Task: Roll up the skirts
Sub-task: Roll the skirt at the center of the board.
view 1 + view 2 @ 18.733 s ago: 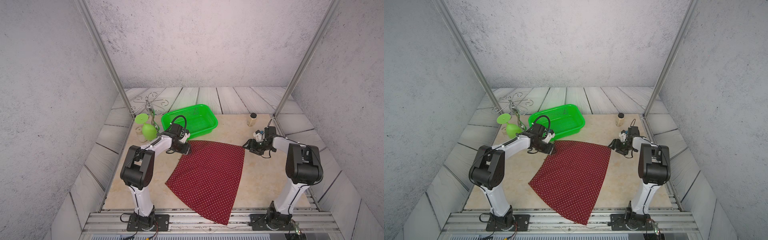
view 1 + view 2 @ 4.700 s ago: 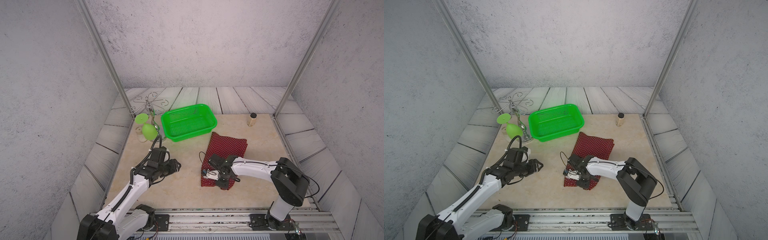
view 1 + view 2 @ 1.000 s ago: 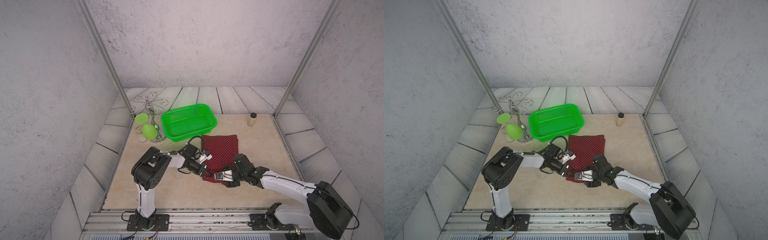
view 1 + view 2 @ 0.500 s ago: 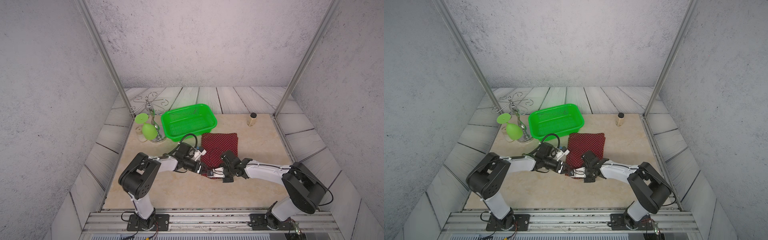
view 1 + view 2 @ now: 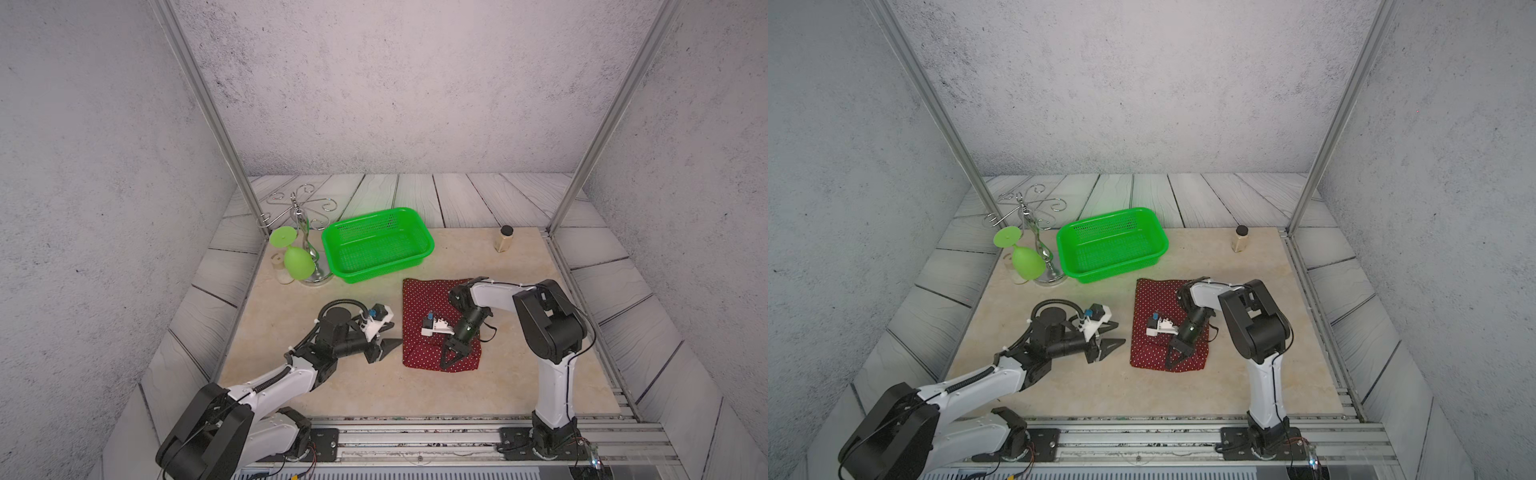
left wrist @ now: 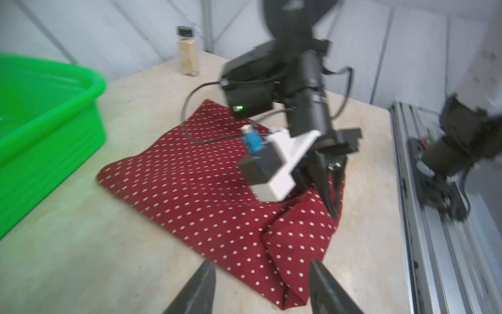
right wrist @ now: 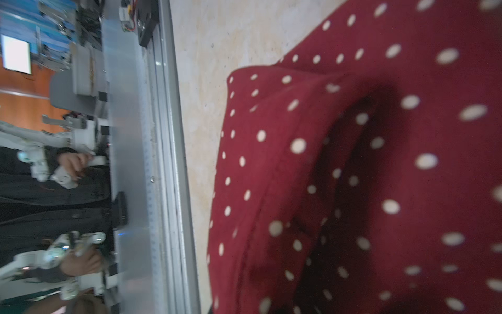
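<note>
Under my right gripper [image 5: 453, 360] lies the skirt [image 5: 419, 301], folded into a thick, roughly square pad of dark red cloth strewn with small white dots. Its far part, back beneath my right wrist, lies flat and smooth on the beige table [image 5: 415, 395]. The near end, where my fingertips come down, is humped and creased, and the left wrist view shows one layer of the skirt [image 6: 195, 185] lapping over another at the corner. My right gripper's [image 6: 334, 212] jaws look drawn almost together there, nipping a raised fold close to the near edge. The right wrist view shows the cloth close up [image 7: 271, 163], a hemmed edge curling over a dark hollow, with none of my fingers in it. My left gripper [image 5: 392, 334] hovers just beside the skirt's left edge, jaws spread with nothing between them, clear of the cloth. Beyond that gripper, past the skirt's far left corner, stands the green basket [image 5: 374, 270], near the cloth but not touching it. Left of the basket a wire rack [image 5: 299, 216] carries a green glass [image 5: 297, 262] hanging foot-up. Well apart from my right gripper, toward the table's far right corner, stands a small jar [image 5: 505, 241] with a black lid. On the near side of both grippers runs the metal rail [image 5: 415, 428], with bare table between it and the skirt.
</note>
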Tool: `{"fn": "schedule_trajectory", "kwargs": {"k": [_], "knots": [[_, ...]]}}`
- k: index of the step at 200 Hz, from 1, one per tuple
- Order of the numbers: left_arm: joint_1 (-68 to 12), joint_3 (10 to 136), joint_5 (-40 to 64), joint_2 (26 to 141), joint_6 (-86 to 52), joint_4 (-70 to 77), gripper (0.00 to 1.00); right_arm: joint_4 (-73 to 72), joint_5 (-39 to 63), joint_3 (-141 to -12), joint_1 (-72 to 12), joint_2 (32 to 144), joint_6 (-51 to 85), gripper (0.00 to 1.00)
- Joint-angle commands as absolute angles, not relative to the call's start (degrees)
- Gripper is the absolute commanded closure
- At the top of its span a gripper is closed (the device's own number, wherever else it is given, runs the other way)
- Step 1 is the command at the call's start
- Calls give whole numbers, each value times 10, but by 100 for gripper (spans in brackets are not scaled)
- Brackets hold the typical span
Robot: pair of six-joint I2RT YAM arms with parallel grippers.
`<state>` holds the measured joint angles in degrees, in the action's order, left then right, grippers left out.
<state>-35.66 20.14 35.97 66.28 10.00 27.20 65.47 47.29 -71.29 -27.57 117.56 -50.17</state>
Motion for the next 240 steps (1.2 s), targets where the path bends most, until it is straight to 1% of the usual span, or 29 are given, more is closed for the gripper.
{"fn": "schedule_trajectory", "kwargs": {"k": [1, 20, 26, 49, 85, 104, 118, 128, 143, 149, 160, 166, 167, 179, 184, 194, 202, 207, 214, 226, 233, 240], "knots": [[-410, 185, 314, 673, 255, 275, 40, 718, 498, -726, -277, 1188, -478, 84], [-465, 209, 294, 723, 307, 268, 39, 655, 451, -702, -277, 1163, -433, 81], [-480, 218, 282, 740, 319, 269, 36, 629, 430, -693, -277, 1154, -412, 80], [-522, 259, 256, 813, 351, 279, 35, 571, 386, -668, -277, 1122, -373, 78], [-559, 315, 255, 902, 401, 255, 35, 572, 396, -675, -277, 1129, -373, 75], [-569, 334, 189, 949, 420, 250, 36, 570, 400, -674, -281, 1128, -377, 73], [-570, 347, 146, 977, 420, 252, 39, 565, 397, -671, -281, 1121, -376, 70], [-570, 360, 127, 990, 412, 238, 44, 552, 394, -666, -281, 1112, -366, 66], [-570, 390, 92, 1002, 388, 186, 55, 522, 384, -653, -275, 1087, -340, 59], [-569, 396, 83, 1005, 374, 174, 67, 507, 378, -646, -266, 1075, -326, 56], [-568, 402, 84, 1004, 362, 146, 84, 461, 354, -629, -239, 1039, -274, 49], [-567, 400, 92, 998, 357, 134, 99, 429, 333, -614, -217, 1012, -244, 49], [-567, 400, 94, 997, 356, 133, 100, 424, 331, -612, -213, 1007, -240, 48], [-561, 394, 112, 970, 333, 106, 100, 353, 267, -576, -168, 937, -192, 48], [-554, 390, 132, 956, 321, 94, 100, 324, 237, -555, -151, 902, -181, 46], [-534, 387, 178, 928, 286, 65, 100, 265, 188, -515, -128, 831, -182, 42], [-509, 391, 229, 912, 254, 39, 100, 227, 170, -483, -124, 780, -213, 41], [-491, 397, 274, 909, 245, 20, 100, 206, 176, -467, -123, 752, -244, 39], [-463, 408, 327, 911, 215, 1, 100, 177, 210, -438, -125, 717, -287, 39], [-434, 466, 370, 941, 184, -67, 100, 133, 295, -388, -131, 664, -358, 39], [-420, 497, 401, 968, 178, -118, 100, 105, 321, -358, -150, 636, -393, 37], [-408, 535, 431, 997, 175, -166, 100, 75, 317, -327, -183, 615, -418, 33]]}}
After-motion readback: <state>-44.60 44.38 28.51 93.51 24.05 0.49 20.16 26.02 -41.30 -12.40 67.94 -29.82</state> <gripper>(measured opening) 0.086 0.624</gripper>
